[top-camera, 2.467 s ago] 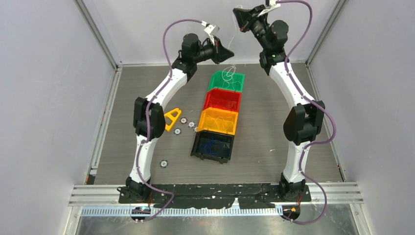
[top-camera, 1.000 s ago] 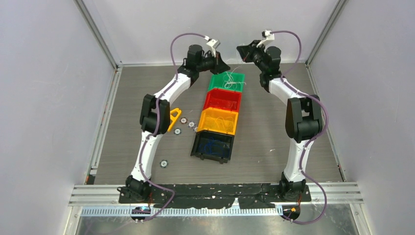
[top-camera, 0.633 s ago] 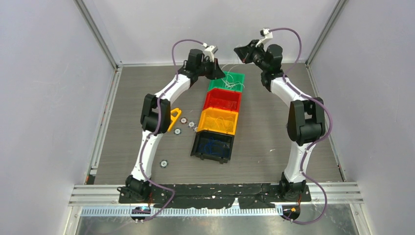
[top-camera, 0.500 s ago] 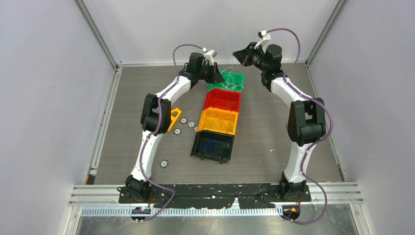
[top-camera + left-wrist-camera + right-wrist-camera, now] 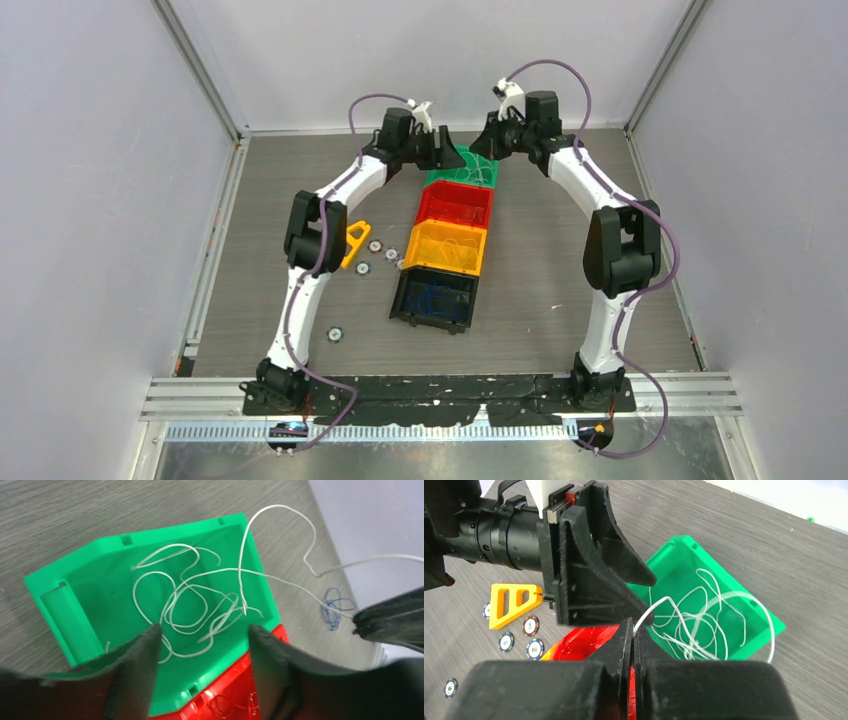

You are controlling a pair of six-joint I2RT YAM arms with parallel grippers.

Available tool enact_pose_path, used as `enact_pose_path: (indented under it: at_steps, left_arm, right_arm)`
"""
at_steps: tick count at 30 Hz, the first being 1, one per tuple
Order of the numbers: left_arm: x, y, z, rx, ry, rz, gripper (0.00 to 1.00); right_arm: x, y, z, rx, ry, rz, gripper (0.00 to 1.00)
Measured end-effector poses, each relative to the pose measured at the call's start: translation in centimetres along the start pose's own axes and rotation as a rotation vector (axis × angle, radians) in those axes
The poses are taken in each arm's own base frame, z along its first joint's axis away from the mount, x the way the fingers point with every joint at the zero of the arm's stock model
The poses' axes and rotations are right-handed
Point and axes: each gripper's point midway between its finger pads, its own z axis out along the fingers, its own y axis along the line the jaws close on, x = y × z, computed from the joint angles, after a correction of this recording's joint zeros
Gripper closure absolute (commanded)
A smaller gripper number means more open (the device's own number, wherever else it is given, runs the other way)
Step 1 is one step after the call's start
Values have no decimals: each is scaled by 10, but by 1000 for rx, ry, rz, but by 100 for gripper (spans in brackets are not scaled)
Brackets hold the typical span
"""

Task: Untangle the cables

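Now the left tool stands open, holding nothing, above the green bin where the white cables lie coiled mid-frame — one white strand leads out toward the right edge, pinched in the closed right tool; that arm is nearer.

Both arms reach far forward, elbows bowed outward, wrists turned in toward the green bin. Left gripper sits over the bin's far-left corner, tilted down, jaws parted with nothing between them. Right gripper is over the bin's far-right edge, facing the left one, tips near each other. Its jaws are pressed together, pinching a white cable partway along.
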Motion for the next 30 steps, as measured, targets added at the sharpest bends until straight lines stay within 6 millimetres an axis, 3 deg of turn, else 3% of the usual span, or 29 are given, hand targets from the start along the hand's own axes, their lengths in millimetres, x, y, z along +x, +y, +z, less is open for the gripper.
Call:
enact_pose_path:
  at_steps: [3,7,16,22,24,27,30]
  left_arm:
    - [-7,-9,-11,54,-31,-7,16]
    - [-22,-23,-44,123,-83,-4,12]
    - [-80,-51,-132,162,-264,77,6]
    - [-88,-60,-154,159,-299,104,0]
    - [-86,-60,-155,156,-296,110,0]
    - [-83,-59,-156,149,-290,108,0]
    - [-82,-58,-156,143,-284,109,0]
  right_arm:
    - [-5,6,4,1,18,-57,95]
    - [-1,5,13,13,46,-102,95]
    - [44,-12,52,28,180,-102,95]
    - [65,-17,73,19,241,-101,93]
    - [67,-17,79,14,247,-105,83]
    - [68,-14,87,5,257,-114,55]
    - [63,-9,89,-4,257,-132,41]
